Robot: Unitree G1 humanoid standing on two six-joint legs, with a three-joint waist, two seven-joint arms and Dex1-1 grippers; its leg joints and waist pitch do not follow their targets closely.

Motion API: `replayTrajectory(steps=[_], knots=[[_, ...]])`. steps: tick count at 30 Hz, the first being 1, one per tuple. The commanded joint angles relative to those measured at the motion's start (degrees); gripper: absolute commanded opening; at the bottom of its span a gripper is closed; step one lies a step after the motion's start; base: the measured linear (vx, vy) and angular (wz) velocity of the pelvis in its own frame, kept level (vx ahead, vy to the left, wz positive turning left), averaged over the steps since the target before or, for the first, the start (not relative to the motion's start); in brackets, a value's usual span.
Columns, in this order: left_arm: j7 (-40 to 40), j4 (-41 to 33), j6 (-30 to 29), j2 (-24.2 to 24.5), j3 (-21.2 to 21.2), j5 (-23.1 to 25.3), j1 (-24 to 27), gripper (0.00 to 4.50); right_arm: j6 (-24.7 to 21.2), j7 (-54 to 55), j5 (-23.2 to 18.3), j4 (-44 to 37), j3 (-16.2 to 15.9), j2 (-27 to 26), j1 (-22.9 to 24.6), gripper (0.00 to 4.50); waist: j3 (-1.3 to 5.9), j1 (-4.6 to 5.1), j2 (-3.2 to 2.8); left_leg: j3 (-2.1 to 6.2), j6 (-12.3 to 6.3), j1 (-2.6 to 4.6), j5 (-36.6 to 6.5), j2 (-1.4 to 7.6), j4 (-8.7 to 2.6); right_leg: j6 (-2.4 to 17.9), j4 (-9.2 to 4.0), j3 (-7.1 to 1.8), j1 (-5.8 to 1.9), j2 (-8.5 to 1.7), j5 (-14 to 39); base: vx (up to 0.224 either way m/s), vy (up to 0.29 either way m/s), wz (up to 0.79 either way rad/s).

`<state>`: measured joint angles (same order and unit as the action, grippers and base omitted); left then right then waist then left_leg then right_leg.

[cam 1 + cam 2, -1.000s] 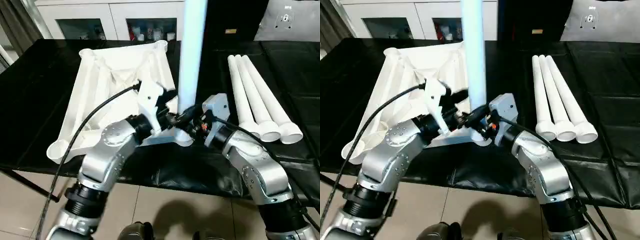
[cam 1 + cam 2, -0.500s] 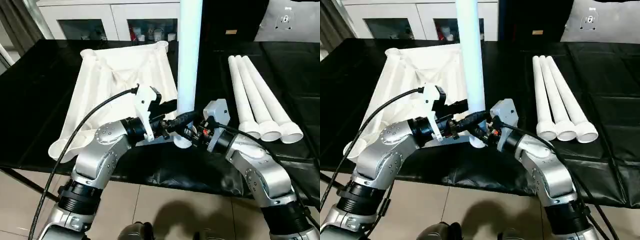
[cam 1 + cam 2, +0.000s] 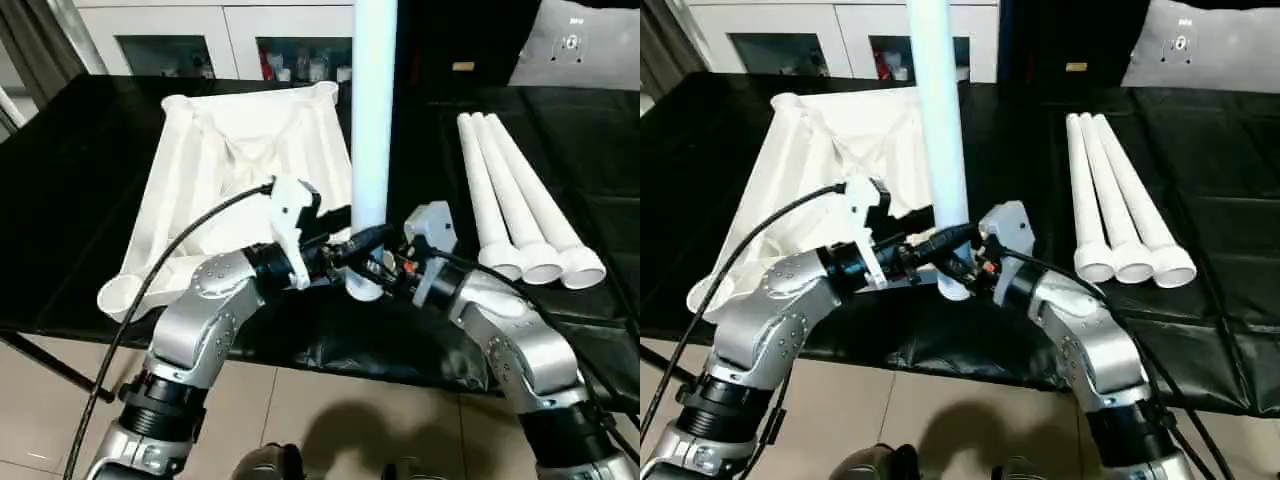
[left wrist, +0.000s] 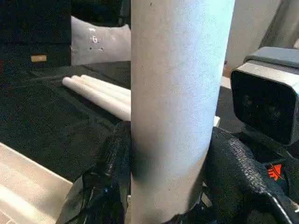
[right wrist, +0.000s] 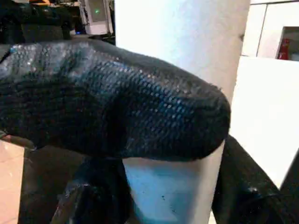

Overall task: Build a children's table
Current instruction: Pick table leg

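Left eye view: the tabletop lies ribbed side up on the black work table, its near corner at the table's front edge. One leg stands upright at that corner socket, long axis vertical, its upper end cut off by the frame. Three spare legs lie side by side (wide ends toward the robot), close together.

Left wrist view: left gripper fingers are clamped on the standing leg, one on each side.

Right wrist view: right gripper fingers also grip the leg; the socket is hidden.
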<state>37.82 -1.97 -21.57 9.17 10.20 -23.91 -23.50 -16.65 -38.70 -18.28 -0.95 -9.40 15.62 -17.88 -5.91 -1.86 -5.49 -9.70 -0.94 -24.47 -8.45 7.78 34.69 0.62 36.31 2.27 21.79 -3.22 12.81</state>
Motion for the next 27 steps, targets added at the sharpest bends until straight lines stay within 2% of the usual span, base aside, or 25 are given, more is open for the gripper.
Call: replayTrajectory(steps=[1, 5, 9, 12, 13, 14, 16, 17, 19, 22, 24, 25, 27], knots=[[-2.87, -1.31, -0.31, -0.29, -2.12, 0.02, -0.24, 1.97, 1.07, 0.13, 0.85, 0.43, -0.61, -0.35, 0.08, 1.91, 4.52, 0.20, 1.34, 2.00, -4.41, 2.18, -12.07, 5.04, -3.81, 12.80, -4.74, -2.60, -1.67, -5.18, 8.46, 0.000, 0.000, 0.00], [-3.80, -1.29, -0.50, -0.72, -2.50, 0.01, -0.54, 1.97, 1.34, 0.36, 1.34, 0.69, -0.53, -0.43, 0.00, 1.91, 4.50, 0.16, 1.39, 1.96, -3.90, 2.11, -12.78, 4.98, -3.88, 12.51, -4.84, -2.64, -1.70, -5.26, 9.16, 0.000, 0.000, 0.00], [-5.27, -0.98, -0.86, -1.56, -3.30, 0.34, -1.68, 1.97, 1.65, 1.70, 2.21, 1.04, 0.17, -0.57, -0.19, 1.91, 4.49, 0.22, 1.11, 1.95, -3.80, 2.03, -12.63, 4.91, -3.85, 12.52, -4.87, -2.67, -1.67, -5.24, 8.60, 0.000, 0.000, 0.00], [-5.95, -0.77, -0.89, -1.91, -3.61, 0.41, -2.10, 1.97, 1.40, 1.88, 2.09, 0.99, 0.48, -0.56, -0.11, 1.91, 4.53, 0.14, 1.21, 1.99, -4.03, 2.04, -12.57, 4.93, -3.83, 12.61, -4.87, -2.64, -1.74, -5.24, 8.25, 0.000, 0.000, 0.00], [-5.98, -0.72, -0.82, -1.91, -3.61, 0.47, -2.18, 1.97, 1.46, 1.85, 2.18, 1.03, 0.50, -0.54, -0.11, 1.91, 4.49, 0.11, 0.84, 2.02, -3.97, 2.04, -12.68, 4.91, -3.83, 12.61, -4.81, -2.65, -1.72, -5.24, 8.30, 0.000, 0.000, 0.00], [-6.35, -0.56, -0.88, -1.98, -3.76, 0.59, -2.41, 1.97, 1.16, 1.85, 1.85, 0.93, 0.81, -0.57, -0.05, 2.26, 4.43, 0.19, 0.93, 2.01, -3.89, 2.07, -13.13, 4.93, -3.88, 12.53, -4.95, -2.67, -1.66, -5.21, 8.54, 0.000, 0.000, 0.00], [-6.90, -0.17, -0.86, -2.06, -4.04, 0.80, -2.88, 1.97, 0.96, 1.73, 1.59, 0.77, 1.13, -0.39, 0.01, 2.61, 4.45, 0.20, 1.07, 2.01, -3.78, 2.08, -13.25, 4.92, -3.91, 12.57, -4.94, -2.68, -1.73, -5.19, 8.42, 0.000, 0.000, 0.00], [-7.78, 0.25, -1.16, -2.29, -4.70, 0.67, -3.35, 1.97, 0.92, 1.54, 1.44, 0.70, 1.37, -0.14, 0.01, 2.61, 4.44, 0.26, 0.88, 2.04, -3.43, 2.17, -13.64, 5.00, -3.92, 12.75, -4.85, -2.60, -1.67, -5.07, 8.12, 0.000, 0.000, 0.00], [-8.37, 0.52, -1.30, -2.42, -5.19, 0.53, -3.73, 1.96, 1.30, 1.70, 1.80, 0.73, 1.50, 0.08, -0.04, 2.81, 4.45, 0.25, 1.00, 2.04, -3.43, 2.11, -13.57, 4.90, -3.88, 12.94, -4.92, -2.61, -1.84, -5.18, 7.86, 0.000, 0.000, 0.00], [-8.67, 0.73, -1.38, -2.54, -5.59, 0.46, -4.15, 1.95, 1.53, 1.70, 1.94, 0.76, 1.65, 0.31, -0.12, 3.04, 4.45, 0.25, 1.04, 2.00, -3.86, 2.01, -12.77, 4.80, -3.75, 12.74, -4.97, -2.62, -1.85, -5.21, 8.11, 0.000, 0.000, 0.00], [-9.03, 1.35, -1.53, -2.65, -6.19, 0.17, -4.97, 1.95, 1.51, 1.22, 1.72, 0.80, 2.03, 0.71, -0.32, 3.12, 4.56, 0.25, 0.72, 2.05, -4.24, 2.01, -12.34, 4.84, -3.76, 12.72, -4.93, -2.58, -1.83, -5.11, 7.08, 0.000, 0.000, 0.00], [-9.03, 1.35, -1.53, -2.65, -6.19, 0.17, -4.97, 1.95, 1.51, 1.22, 1.72, 0.80, 2.03, 0.71, -0.32, 3.38, 4.57, 0.21, 0.75, 2.06, -4.27, 2.04, -12.44, 4.86, -3.75, 12.79, -4.92, -2.58, -1.83, -5.13, 6.89, 0.000, 0.000, 0.00], [-9.19, 1.95, -1.71, -2.57, -6.65, -0.13, -5.60, 1.95, 1.09, 0.63, 1.00, 0.56, 2.70, 1.11, -0.42, 3.46, 4.57, 0.16, 0.73, 2.04, -4.40, 2.07, -12.65, 4.87, -3.75, 13.05, -4.94, -2.57, -1.85, -5.17, 6.62, 0.000, 0.000, 0.00]])
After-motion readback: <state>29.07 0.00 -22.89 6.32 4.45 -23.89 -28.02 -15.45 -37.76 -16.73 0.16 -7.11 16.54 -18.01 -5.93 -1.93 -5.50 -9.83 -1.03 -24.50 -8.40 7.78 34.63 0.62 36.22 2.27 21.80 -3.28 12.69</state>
